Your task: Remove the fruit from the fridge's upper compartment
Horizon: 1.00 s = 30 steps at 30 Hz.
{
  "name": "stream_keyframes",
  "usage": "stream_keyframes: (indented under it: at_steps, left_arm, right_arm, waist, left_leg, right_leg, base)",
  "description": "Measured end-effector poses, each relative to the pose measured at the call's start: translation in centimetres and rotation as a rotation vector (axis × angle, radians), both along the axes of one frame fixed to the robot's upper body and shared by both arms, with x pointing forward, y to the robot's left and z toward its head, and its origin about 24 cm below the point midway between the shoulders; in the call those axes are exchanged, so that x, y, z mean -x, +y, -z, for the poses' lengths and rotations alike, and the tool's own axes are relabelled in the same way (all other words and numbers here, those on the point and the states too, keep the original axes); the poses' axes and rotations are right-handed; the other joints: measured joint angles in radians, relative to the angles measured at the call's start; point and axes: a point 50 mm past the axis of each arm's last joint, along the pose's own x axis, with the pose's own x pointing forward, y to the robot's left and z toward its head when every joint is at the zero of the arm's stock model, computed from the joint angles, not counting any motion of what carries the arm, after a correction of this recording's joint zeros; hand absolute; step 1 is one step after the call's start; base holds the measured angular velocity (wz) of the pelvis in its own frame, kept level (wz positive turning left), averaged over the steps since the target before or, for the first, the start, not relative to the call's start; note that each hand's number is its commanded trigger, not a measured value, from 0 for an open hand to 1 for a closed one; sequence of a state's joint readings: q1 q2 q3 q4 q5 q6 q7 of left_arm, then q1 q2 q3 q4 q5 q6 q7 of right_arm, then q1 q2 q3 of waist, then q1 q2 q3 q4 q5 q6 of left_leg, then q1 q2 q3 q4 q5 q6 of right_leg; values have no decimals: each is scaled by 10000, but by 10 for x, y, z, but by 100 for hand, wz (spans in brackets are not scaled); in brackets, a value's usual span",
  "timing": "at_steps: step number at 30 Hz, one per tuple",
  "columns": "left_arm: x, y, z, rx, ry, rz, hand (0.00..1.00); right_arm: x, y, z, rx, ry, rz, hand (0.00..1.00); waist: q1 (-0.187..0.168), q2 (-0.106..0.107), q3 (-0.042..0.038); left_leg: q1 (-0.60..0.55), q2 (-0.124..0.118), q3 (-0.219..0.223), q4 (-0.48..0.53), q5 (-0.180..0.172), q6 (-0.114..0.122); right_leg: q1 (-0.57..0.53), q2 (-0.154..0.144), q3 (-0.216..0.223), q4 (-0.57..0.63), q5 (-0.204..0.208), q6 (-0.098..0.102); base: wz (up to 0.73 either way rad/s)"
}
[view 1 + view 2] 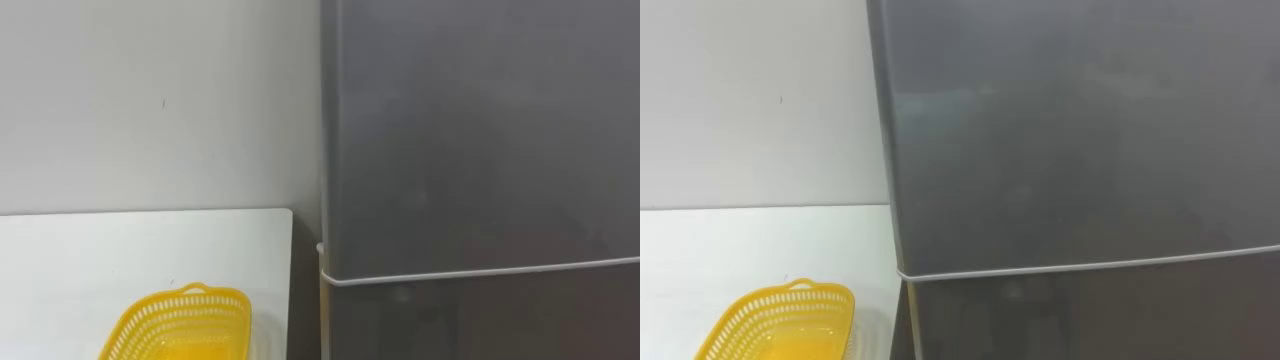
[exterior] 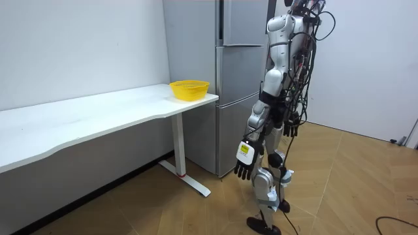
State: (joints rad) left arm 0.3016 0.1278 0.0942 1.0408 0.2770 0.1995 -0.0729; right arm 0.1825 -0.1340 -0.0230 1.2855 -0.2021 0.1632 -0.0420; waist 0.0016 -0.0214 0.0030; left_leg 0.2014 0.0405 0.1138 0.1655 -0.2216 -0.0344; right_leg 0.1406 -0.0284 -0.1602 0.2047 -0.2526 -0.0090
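Note:
The grey fridge [image 1: 480, 140] stands right in front of me with all three doors closed; a pale seam [image 1: 480, 271] divides the upper door from the one below. The room view shows me standing upright facing the fridge [image 2: 238, 72], arms hanging down. My left hand [image 2: 243, 164] hangs beside my thigh with relaxed fingers and holds nothing. My right hand [image 2: 292, 124] hangs on the far side of my body, mostly hidden. What is inside the fridge is hidden.
An empty yellow mesh basket [image 1: 180, 325] sits on the end of a white table [image 1: 90, 260] left of the fridge, against a white wall. A narrow gap separates the table's edge from the fridge. In the room view, wooden floor [image 2: 353, 189] lies behind me.

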Motion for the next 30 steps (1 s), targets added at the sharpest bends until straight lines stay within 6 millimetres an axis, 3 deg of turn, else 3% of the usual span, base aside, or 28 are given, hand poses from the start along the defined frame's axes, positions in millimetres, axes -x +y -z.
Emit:
stream_keyframes:
  at_steps: [20, 30]
  left_arm:
    - [-3, 4, -1, -334, -143, -10, 0]
    - [0, 3, -1, -486, -276, -716, 0]
  right_arm:
    - [-5, -8, -3, 948, -495, 435, 0]
    - [-1, -5, -2, 513, -491, 855, 0]
  waist:
    - [-62, -5, -3]
    - [-93, 1, -7]
  left_leg:
    - [48, 2, 3, -3, 0, 0]
    - [107, 9, 138, 8, 0, 0]
  right_leg:
    - [47, 16, 75, 3, 62, -1]
    - [97, -8, -22, -25, 64, 3]
  base:
    - [-1]
    - [2]
